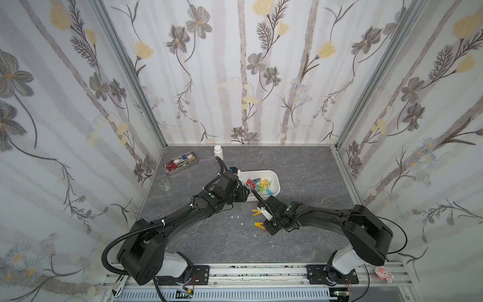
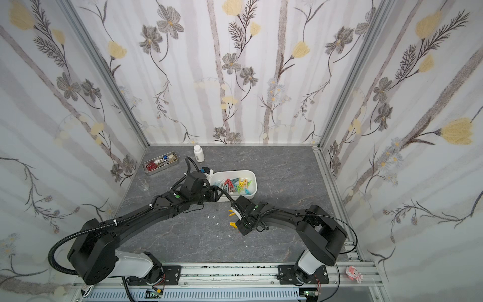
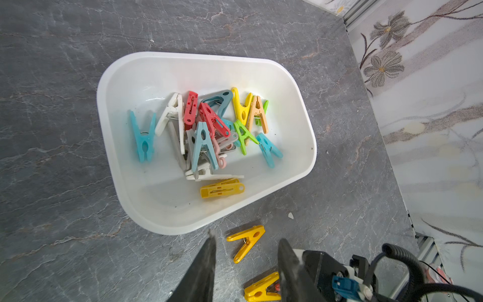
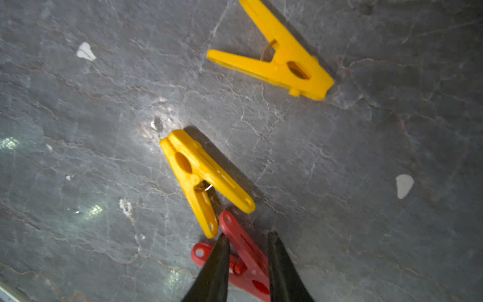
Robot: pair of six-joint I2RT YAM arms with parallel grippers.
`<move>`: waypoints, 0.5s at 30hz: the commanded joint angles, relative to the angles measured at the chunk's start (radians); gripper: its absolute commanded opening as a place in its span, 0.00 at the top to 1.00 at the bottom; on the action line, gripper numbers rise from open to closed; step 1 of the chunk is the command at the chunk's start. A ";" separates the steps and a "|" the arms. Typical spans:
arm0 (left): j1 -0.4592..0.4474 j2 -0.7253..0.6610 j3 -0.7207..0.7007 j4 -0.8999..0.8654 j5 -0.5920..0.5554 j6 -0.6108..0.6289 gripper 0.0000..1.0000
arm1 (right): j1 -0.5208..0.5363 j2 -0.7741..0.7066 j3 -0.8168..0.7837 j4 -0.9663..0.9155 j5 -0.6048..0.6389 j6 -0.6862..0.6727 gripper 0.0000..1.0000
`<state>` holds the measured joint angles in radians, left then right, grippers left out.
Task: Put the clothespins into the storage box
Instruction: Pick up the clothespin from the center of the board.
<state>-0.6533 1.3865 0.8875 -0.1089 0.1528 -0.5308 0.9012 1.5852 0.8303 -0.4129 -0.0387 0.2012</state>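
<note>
Clothespins (image 3: 206, 136) heaped in storage box (image 3: 122, 78) — three more on table (image 1: 222, 240), before box

Enclosure: back wall (image 1: 248, 78), left wall (image 1: 52, 130) and right wall (image 1: 431, 117) papered white with grey stripes and grey and yellow flowers. Aluminium posts (image 1: 130, 73) stand at the two far corners. Tabletop (image 1: 300, 167) is grey and marble-veined. Slotted aluminium rail (image 1: 261, 272) runs along the near edge. Soft glare patches show on the surface in the right wrist view.
</note>
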 commanded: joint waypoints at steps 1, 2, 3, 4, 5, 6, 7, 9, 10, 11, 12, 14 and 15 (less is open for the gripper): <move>0.000 -0.001 -0.003 0.005 -0.009 -0.008 0.61 | 0.003 0.003 -0.001 -0.018 -0.009 0.010 0.75; 0.000 -0.003 -0.004 0.005 -0.010 -0.008 0.61 | 0.005 0.003 0.000 -0.020 -0.010 0.012 0.76; 0.001 -0.004 -0.004 0.003 -0.011 -0.009 0.61 | 0.006 0.004 0.001 -0.022 -0.010 0.012 0.77; 0.001 -0.003 -0.005 0.003 -0.014 -0.009 0.61 | 0.007 0.003 0.001 -0.023 -0.012 0.012 0.78; 0.001 -0.003 -0.005 0.003 -0.016 -0.008 0.61 | 0.007 0.003 0.000 -0.023 -0.013 0.011 0.79; 0.000 -0.002 -0.005 0.003 -0.018 -0.010 0.61 | 0.007 0.003 -0.002 -0.023 -0.016 0.012 0.80; 0.000 -0.001 -0.006 0.004 -0.019 -0.011 0.61 | 0.007 0.004 -0.002 -0.023 -0.017 0.012 0.80; 0.001 0.000 -0.002 0.002 -0.019 -0.010 0.61 | 0.007 0.004 -0.002 -0.020 -0.025 0.013 0.83; 0.000 0.001 0.000 0.000 -0.019 -0.009 0.61 | 0.007 0.004 -0.004 -0.017 -0.029 0.015 0.83; 0.001 -0.001 0.001 -0.003 -0.019 -0.009 0.61 | 0.007 0.003 -0.006 -0.014 -0.034 0.015 0.84; 0.001 -0.003 0.002 -0.006 -0.022 -0.007 0.61 | 0.007 0.004 -0.005 -0.013 -0.039 0.015 0.86; 0.000 -0.007 0.001 -0.010 -0.028 -0.007 0.61 | 0.007 0.003 -0.006 -0.013 -0.042 0.016 0.88; 0.000 -0.009 0.000 -0.011 -0.031 -0.007 0.61 | 0.007 0.003 -0.005 -0.013 -0.044 0.017 0.90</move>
<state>-0.6533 1.3853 0.8841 -0.1135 0.1413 -0.5308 0.9077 1.5852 0.8261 -0.4221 -0.0666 0.2085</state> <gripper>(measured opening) 0.391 0.115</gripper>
